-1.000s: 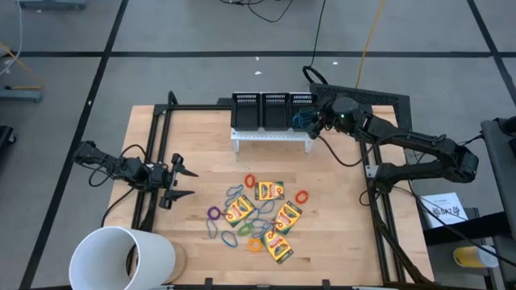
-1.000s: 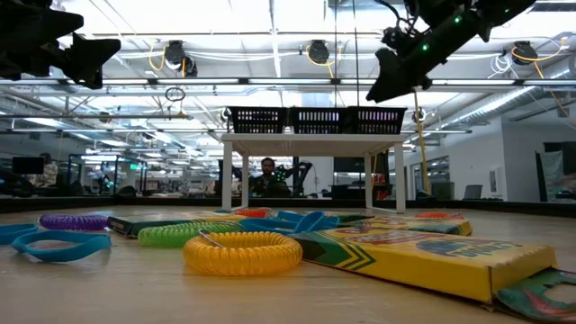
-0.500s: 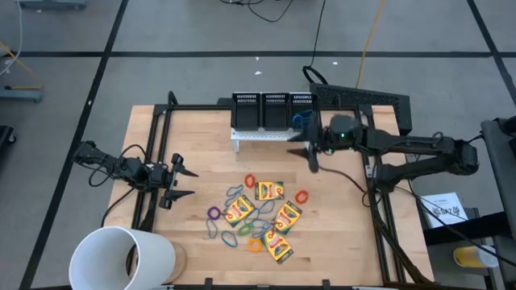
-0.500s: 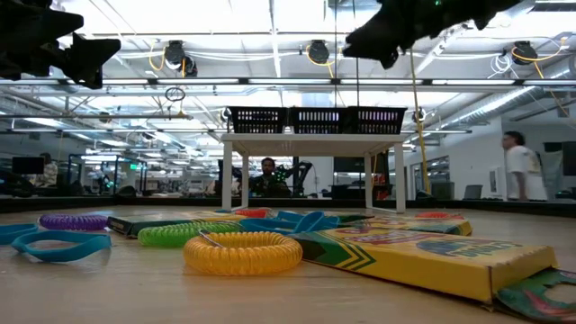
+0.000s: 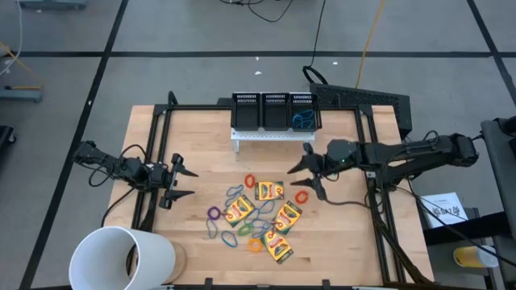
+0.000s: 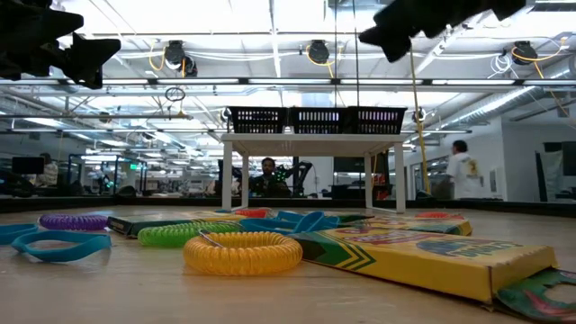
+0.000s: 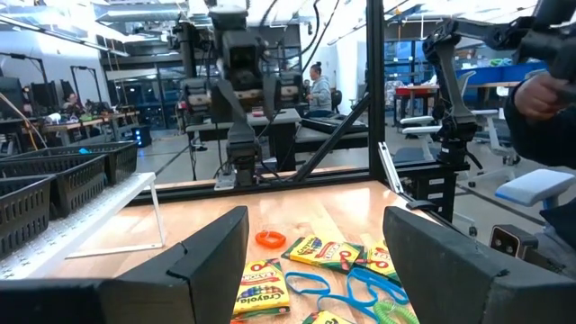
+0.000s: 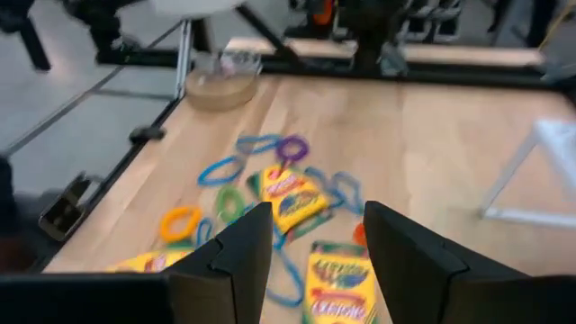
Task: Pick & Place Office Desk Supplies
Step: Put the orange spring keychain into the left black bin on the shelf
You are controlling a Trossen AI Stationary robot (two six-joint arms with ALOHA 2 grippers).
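**Right arm over the supply pile, nothing in hand**

Counter (image 5: 347, 242): wooden, a white cup (image 5: 121, 258) at its front-left corner, a row of black mesh bins (image 5: 274, 111) on a white riser at the back edge; the right-hand bin holds a blue loop.

Right end effector (image 5: 310, 171): right of centre, above the pile, fingers spread, empty. Left end effector (image 5: 179, 182): waits near the left edge, fingers apart, empty.

Crayon boxes (image 5: 269, 191): clustered centre-front, some overlapping. Rubber-band loops (image 5: 301, 196): scattered among and around them; an orange one lies apart, nearest the right end effector.

Risk, judged: loops are thin and flat, so a shallow descent closes on air, while a deep one jams the fingertips into the wood. Tangled loops may lift together. Overlapping boxes can skid when nudged.
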